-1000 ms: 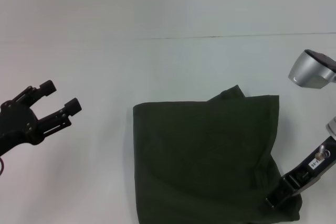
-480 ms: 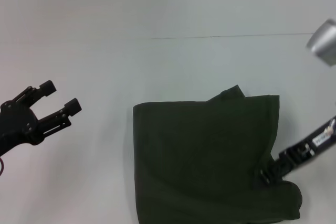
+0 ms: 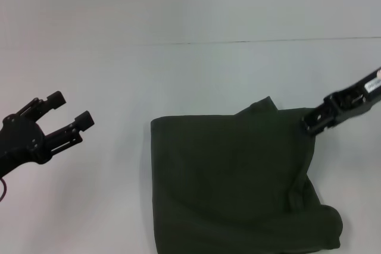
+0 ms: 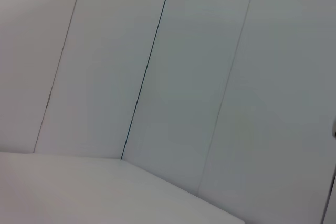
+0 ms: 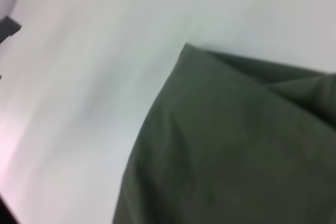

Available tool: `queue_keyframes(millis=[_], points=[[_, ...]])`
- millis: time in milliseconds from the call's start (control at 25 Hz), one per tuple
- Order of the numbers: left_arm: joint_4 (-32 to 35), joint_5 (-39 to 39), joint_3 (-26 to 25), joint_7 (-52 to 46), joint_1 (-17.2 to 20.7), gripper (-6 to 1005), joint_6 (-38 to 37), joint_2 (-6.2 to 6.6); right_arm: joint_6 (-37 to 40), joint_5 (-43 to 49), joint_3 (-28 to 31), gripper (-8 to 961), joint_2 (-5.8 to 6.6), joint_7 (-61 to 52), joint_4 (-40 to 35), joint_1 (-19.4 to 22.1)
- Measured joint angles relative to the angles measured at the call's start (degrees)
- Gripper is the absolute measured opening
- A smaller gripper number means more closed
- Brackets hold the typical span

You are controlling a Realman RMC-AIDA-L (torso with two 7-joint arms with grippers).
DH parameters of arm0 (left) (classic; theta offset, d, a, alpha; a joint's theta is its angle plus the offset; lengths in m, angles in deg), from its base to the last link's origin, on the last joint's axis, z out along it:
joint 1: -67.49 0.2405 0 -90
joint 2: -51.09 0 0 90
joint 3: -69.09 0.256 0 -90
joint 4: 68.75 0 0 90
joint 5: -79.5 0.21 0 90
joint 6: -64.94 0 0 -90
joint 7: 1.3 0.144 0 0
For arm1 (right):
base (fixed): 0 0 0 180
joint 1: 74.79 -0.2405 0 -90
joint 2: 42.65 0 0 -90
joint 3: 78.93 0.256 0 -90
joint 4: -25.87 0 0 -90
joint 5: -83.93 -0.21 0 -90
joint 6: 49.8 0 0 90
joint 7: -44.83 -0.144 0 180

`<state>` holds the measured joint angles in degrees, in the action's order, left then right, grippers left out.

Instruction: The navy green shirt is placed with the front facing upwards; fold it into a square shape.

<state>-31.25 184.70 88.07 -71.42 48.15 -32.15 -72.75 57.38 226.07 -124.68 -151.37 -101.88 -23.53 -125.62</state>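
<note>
The navy green shirt (image 3: 235,182) lies folded into a rough square on the white table (image 3: 178,75), plain dark fabric up, with no lettering showing. A small flap sticks out at its far edge, and its near right corner bulges. My right gripper (image 3: 311,124) hovers at the shirt's far right corner; I cannot tell whether it touches the cloth. In the right wrist view a corner of the shirt (image 5: 236,145) fills the frame against the table. My left gripper (image 3: 71,109) is held off to the left, open and empty, well away from the shirt.
A thin dark seam (image 3: 250,41) crosses the table beyond the shirt. White tabletop surrounds the shirt on the left and far sides. The left wrist view shows only pale panels with dark seams (image 4: 147,72).
My right gripper has travelled from the shirt's near right corner along the right edge to its far right corner. The near right corner now bulges. The left arm has not moved.
</note>
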Motion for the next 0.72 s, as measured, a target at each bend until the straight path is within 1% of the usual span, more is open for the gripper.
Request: queue_keyframes(millis=[160,320,560,720], points=[[0.0,0.0,0.0,0.0,0.0,934,0.0,0.00,0.8,0.5,-2.4,588,0.55,-3.8,-5.7,-0.5],[0.0,0.0,0.0,0.0,0.1,934,0.0,0.00,0.7,3.7,-2.5,587,0.64,-5.0,-8.1,-0.5],[0.0,0.0,0.0,0.0,0.0,934,0.0,0.00,-2.1,7.2,-2.7,587,0.22,-5.0,-8.4,0.3],[0.0,0.0,0.0,-0.1,-0.1,934,0.0,0.00,-4.1,8.2,-2.6,588,-0.82,-4.6,-7.9,0.9]])
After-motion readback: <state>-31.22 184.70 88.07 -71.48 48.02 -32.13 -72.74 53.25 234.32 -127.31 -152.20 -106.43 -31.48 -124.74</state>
